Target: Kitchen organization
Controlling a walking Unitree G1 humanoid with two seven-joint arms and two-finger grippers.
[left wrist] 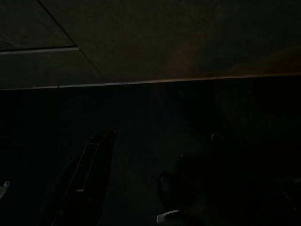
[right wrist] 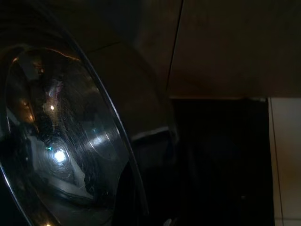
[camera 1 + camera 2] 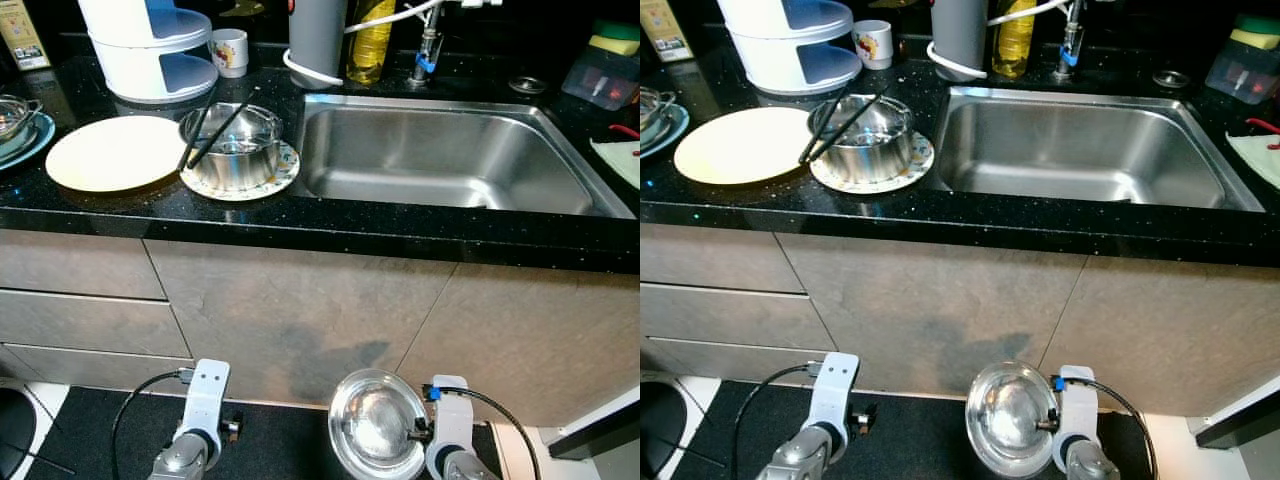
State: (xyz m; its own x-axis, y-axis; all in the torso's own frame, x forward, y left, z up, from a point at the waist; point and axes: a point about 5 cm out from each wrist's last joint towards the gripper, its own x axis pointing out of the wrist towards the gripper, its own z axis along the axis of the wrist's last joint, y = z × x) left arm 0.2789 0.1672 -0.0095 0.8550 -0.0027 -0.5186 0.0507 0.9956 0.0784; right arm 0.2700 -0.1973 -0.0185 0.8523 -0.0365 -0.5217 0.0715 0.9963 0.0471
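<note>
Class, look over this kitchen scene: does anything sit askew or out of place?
Yes. Black chopsticks lie slanted across the rim of the steel pot, which stands on a patterned plate. Also, the right gripper holds a steel bowl low in front of the cabinets, away from the counter.

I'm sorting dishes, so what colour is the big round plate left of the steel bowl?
Pale cream yellow, plain: the big round plate shows best in the left eye view.
</note>
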